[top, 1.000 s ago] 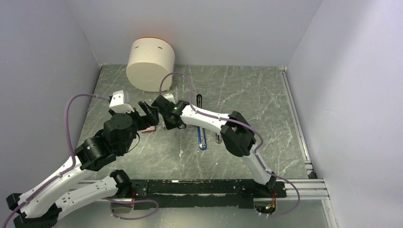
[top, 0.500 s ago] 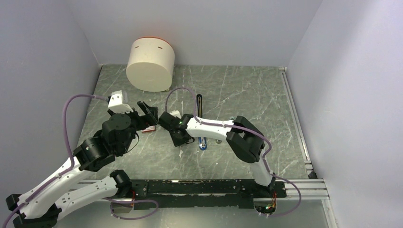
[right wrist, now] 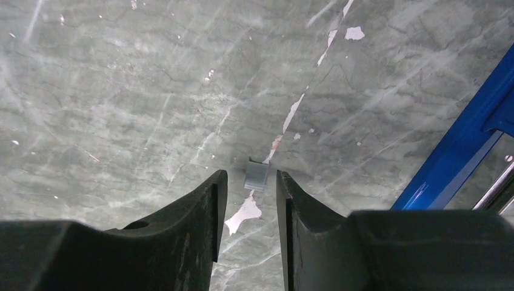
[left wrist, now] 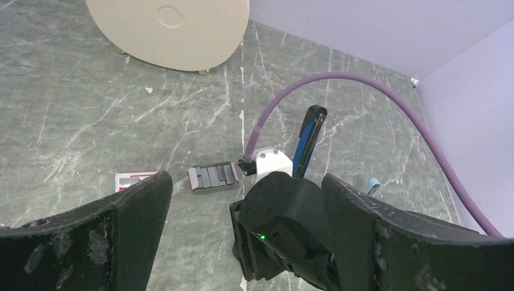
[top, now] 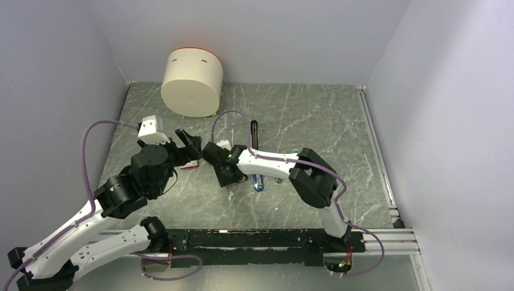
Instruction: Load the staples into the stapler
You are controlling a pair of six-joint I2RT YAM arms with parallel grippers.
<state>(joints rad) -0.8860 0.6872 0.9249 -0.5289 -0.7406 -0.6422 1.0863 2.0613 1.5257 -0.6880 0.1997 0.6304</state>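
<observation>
Nearest, the right gripper hovered low, jaws slightly parted over the staples lying on the surface beside the stapler. Pinching them looked next. Farther off, the left gripper gaped empty near the red box.

Right gripper is pointing down at the grey marbled table, with its two dark fingers sitting a little apart and not clamping anything. A small silvery staple block is lying on the table right in line with the gap, just at the tips. A white chipped patch is showing beside it. The stapler is cutting diagonally across the right edge: blue body, with a bit of silver metal peeking out in the corner.
</observation>
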